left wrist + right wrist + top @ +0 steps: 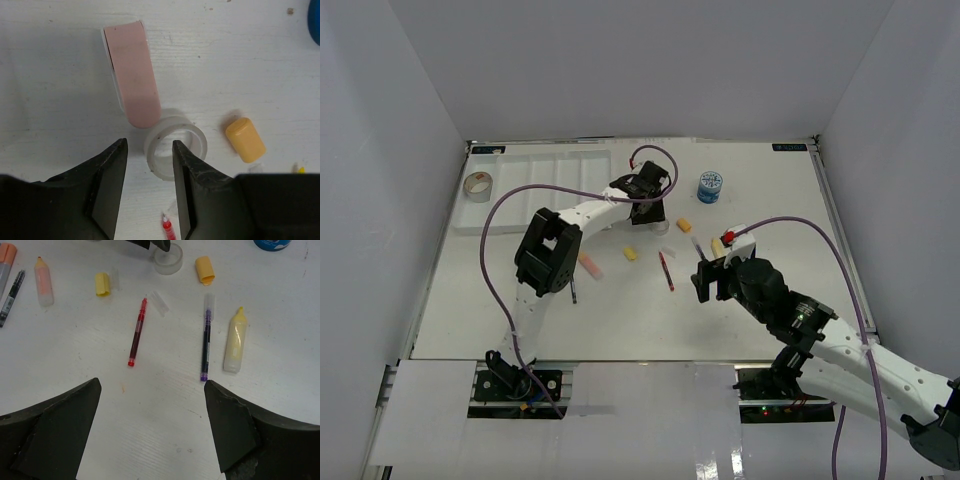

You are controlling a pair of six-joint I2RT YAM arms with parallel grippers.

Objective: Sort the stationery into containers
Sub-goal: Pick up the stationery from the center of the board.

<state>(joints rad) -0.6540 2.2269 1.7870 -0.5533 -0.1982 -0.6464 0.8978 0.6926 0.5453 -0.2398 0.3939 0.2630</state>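
The step in hand is judged to be the pick-up of the clear tape roll by the left gripper. Its 2 fingers are spread and nothing is held. 1 wall of the roll is seen in the gap, with 1 finger outside the ring and the other over its hole. Whether the tips have reached the table cannot be told.

The roll lies mid-table against the end of a pink eraser, and a yellow cap lies just to its right.

For a sound grasp, the fingers should be lowered until the wall is caught low. They should then be closed gently, since a thin ring may flex or skid. A straight lift is advised, so that the eraser is not dragged along. The roll would then be carried to the tray at the far left.

The right gripper hangs spread wide and empty over a red pen and a purple pen. It is best kept clear of the left arm's path.
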